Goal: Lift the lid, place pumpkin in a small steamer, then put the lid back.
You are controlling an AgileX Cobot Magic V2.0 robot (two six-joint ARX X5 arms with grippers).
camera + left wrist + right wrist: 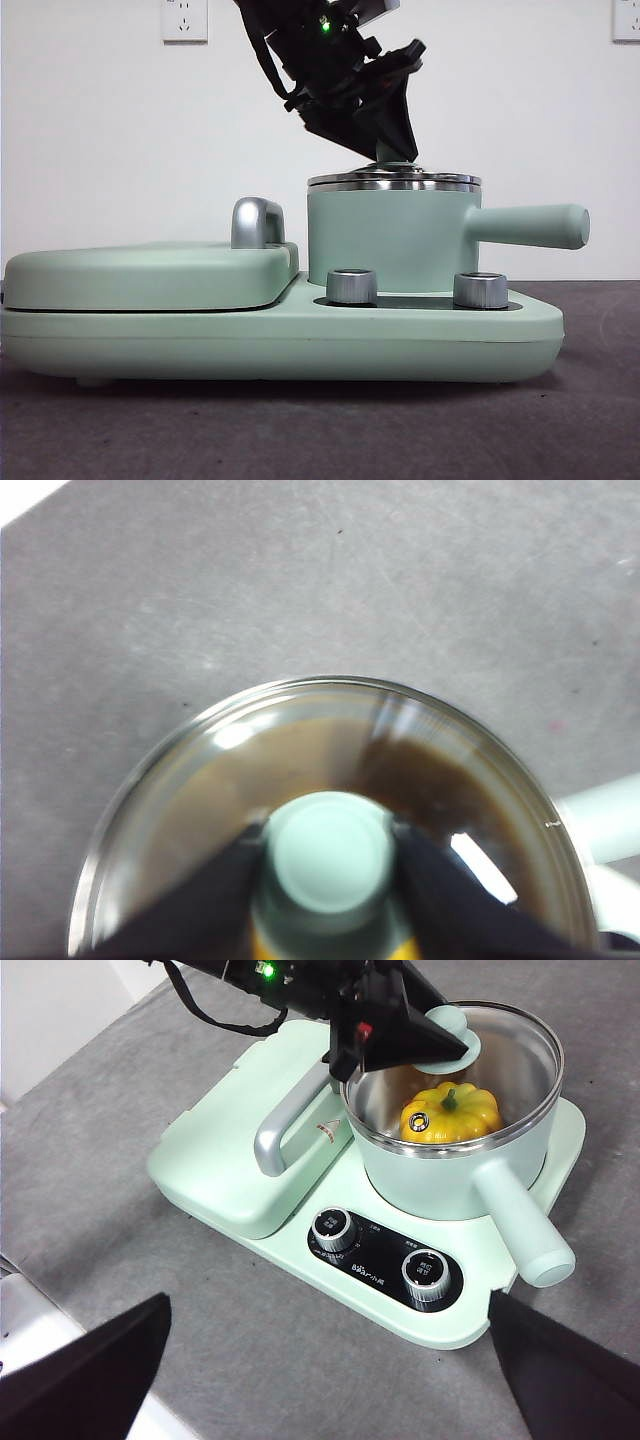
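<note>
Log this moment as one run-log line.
left gripper: opening around lid knob | lid: on small steamer | pumpkin: inside | right gripper: open, waiting

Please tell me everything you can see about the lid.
The lid is round clear glass with a shiny steel rim and a small mint-green knob. It lies flat on the pot, covering it; the pumpkin shows through the glass. The left gripper has its black jaws on both sides of the knob.
</note>
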